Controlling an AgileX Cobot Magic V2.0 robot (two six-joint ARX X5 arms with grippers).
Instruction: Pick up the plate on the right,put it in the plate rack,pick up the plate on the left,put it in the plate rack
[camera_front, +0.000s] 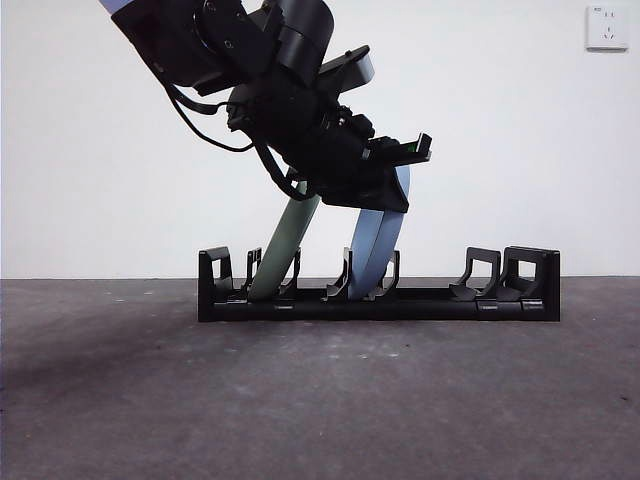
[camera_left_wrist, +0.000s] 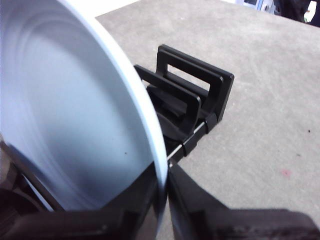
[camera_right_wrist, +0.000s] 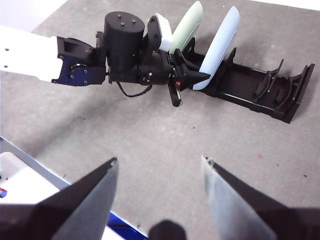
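Observation:
The black plate rack (camera_front: 380, 305) lies across the table. A pale green plate (camera_front: 285, 245) leans in a slot near its left end. A light blue plate (camera_front: 378, 245) stands tilted in a middle slot, its lower edge down between the dividers. My left gripper (camera_front: 395, 185) reaches in from the upper left and is shut on that plate's upper rim. In the left wrist view the blue plate (camera_left_wrist: 75, 125) fills the left half of the frame, its rim pinched between the jaws of the left gripper (camera_left_wrist: 165, 172). My right gripper (camera_right_wrist: 159, 172) hangs open and empty, away from the rack (camera_right_wrist: 260, 95).
Two free dividers (camera_front: 480, 275) stand at the rack's right end. A white wall with a socket (camera_front: 607, 27) is behind. In the right wrist view a white box edge (camera_right_wrist: 20, 185) sits at the table's side.

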